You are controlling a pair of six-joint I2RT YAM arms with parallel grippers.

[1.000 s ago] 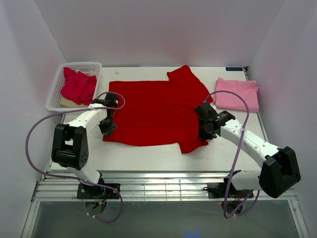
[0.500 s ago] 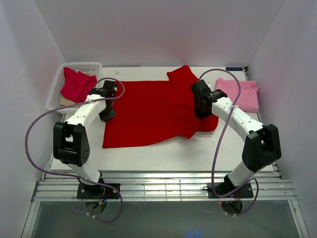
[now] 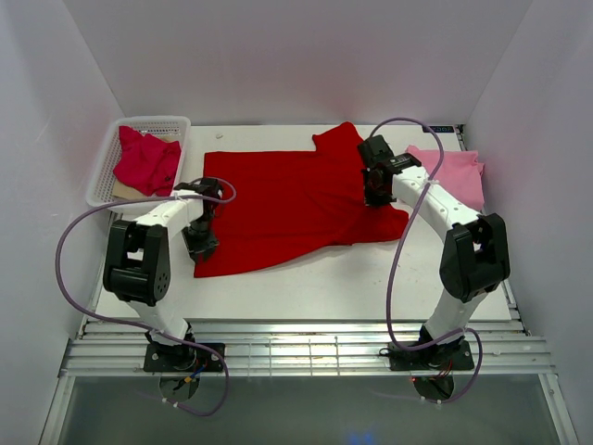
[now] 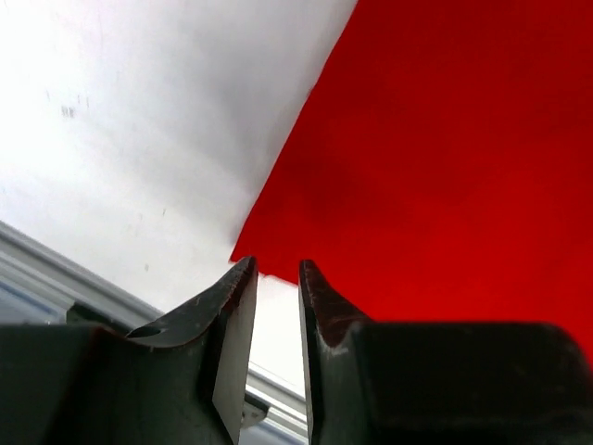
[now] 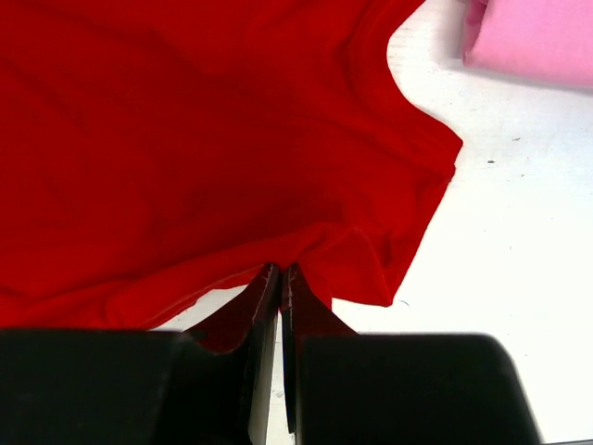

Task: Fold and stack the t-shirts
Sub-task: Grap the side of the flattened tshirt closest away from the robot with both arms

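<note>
Three t-shirts, two hands. The bright red t-shirt lies spread flat between the hands. The right hand is clenched on its gathered hem. The left hand is released, fingers slightly parted with nothing between them, and the shirt's corner lies just ahead of its tips. The folded pink t-shirt lies ahead and right of the right hand. The crimson t-shirt sits in one white mesh basket, to the left of the left hand. White surface; plain white walls enclose it.
</note>
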